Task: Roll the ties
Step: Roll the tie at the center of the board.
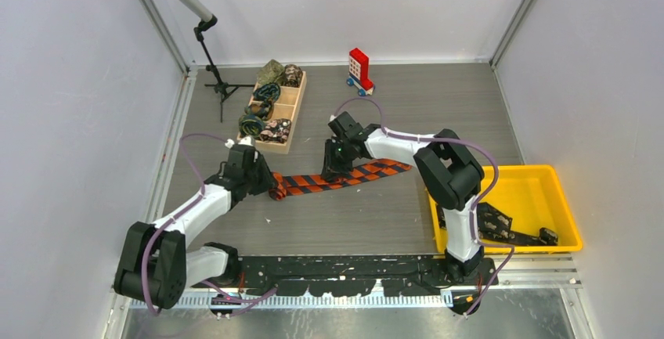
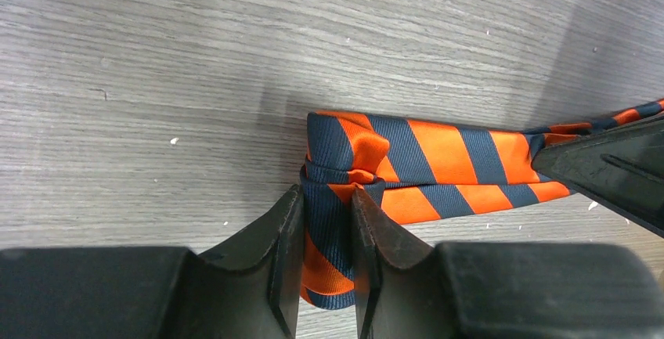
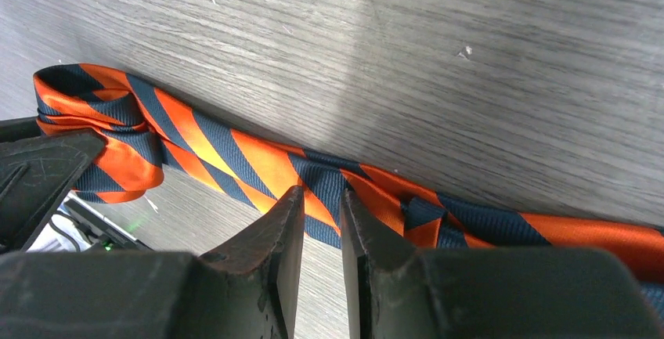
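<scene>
Now: left gripper (image 2: pixel 327 257) clamped on rolled end (image 2: pixel 344 173) of orange-and-navy striped tie (image 1: pixel 368 173), mid-table (image 1: pixel 352 225). right gripper (image 3: pixel 315 237) narrow, pinching tie's edge further along. Best play: hold strip taut, turn squarely, edges aligned, else coil likely telescopes.

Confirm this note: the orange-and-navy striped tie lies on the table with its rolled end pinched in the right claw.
Not the right claw. The rolled end of the tie is pinched in the left claw, as the left wrist view shows; the right claw sits at the flat stretch further along. The tie does lie on the table.
</scene>
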You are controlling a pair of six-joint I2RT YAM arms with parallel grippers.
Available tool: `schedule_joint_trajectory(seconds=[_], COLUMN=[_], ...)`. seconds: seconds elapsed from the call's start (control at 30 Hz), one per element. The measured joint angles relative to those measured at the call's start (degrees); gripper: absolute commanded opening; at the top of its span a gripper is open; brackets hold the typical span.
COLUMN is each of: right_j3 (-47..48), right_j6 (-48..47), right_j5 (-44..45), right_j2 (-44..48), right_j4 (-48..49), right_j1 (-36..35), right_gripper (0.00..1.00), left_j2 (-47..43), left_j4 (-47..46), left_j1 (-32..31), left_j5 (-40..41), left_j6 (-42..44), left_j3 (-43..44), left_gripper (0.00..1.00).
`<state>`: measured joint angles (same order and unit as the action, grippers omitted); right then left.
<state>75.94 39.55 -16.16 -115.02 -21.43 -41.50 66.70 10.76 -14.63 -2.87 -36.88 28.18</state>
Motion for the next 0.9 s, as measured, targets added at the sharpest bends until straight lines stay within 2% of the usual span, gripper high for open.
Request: schedule_joint_trajectory(seconds=[0.47,0.9], right_j3=[-0.68,-3.02], right_j6=[-0.2,-0.52], right_j5=[2.86,4.28], right_j2=[3.02,8.39], right_j4=[-3.17,-4.39], right_j1=[-1.29,-1.14], right_gripper=[0.29,0.29], left_j2=[0.15,6.62], left_j4=[7.39,14.14], left_j1=[-8.22,-16.87], left_j5=[12.11,26.8], left_j6=[1.73,2.47], left_j3=[5.38,11.87], left_gripper=[0.27,0.27])
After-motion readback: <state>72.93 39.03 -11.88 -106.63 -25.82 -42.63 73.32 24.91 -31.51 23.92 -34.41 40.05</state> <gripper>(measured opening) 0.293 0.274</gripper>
